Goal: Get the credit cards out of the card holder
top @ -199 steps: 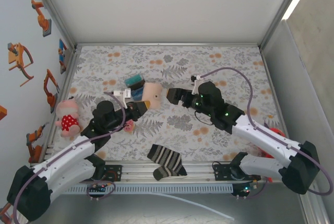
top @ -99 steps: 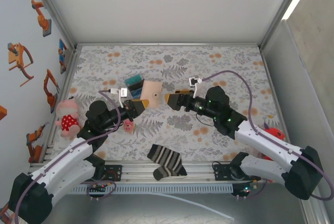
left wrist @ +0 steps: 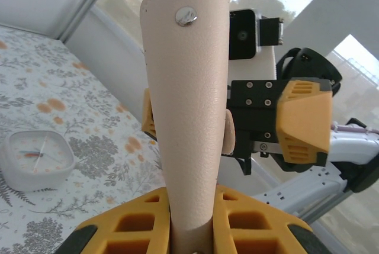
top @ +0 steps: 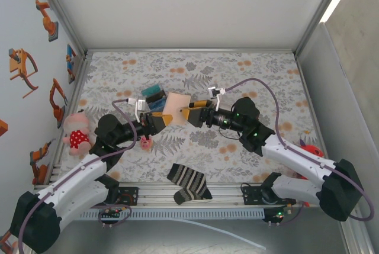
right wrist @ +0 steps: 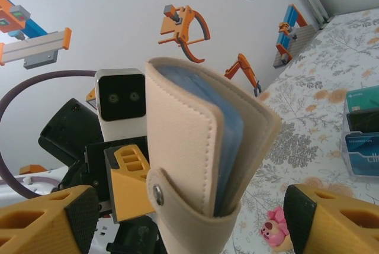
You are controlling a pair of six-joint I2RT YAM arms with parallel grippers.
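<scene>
A soft tan bifold card holder (top: pixel 176 105), stitched along its edges, with a matte pebbled grain and a round metal snap stud, is being held over the floral-printed tabletop (top: pixel 249 76), just left of the top view's centre. The left pincer (top: pixel 160 121), narrowed almost fully, is clamping the holder's lower edge between ribbed yellow fingers (left wrist: pixel 124 230), and the holder is rising upright through the middle of the left wrist view. Smooth pale blue-grey layers (right wrist: pixel 228 129) are showing between its curved leaves; whether they are panel or card I cannot tell. The right pincer (top: pixel 192 113) is closing from wide open, its orange-and-black fingers (right wrist: pixel 47 218) flanking the holder from the lower corners of the right wrist view without touching it.
</scene>
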